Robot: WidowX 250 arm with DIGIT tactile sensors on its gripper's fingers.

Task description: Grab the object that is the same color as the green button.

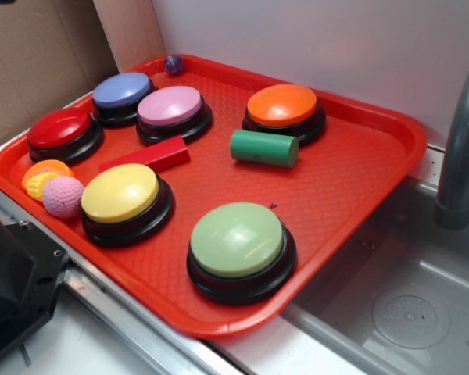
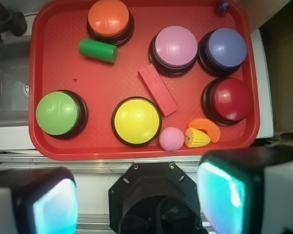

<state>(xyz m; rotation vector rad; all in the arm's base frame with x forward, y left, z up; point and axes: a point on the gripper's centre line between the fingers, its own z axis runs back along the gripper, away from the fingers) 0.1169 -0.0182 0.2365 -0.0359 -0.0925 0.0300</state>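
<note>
Hand (image 2: 136, 200) spread wide, holding nothing, high above near edge of red tray (image 2: 39, 146), well apart from everything. Green cylinder (image 2: 98, 50) lies on side at far part of tray, just beside orange button (image 2: 109, 18), across from green button (image 2: 57, 113). Risks: round body rolling off pads; finger striking orange button; red block (image 2: 157, 89) mistaken for target.

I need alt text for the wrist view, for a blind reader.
Seen from above, a red tray holds six round buttons; a green cylinder lies beside the orange button, away from the green button. The open claw frames the bottom edge.
</note>
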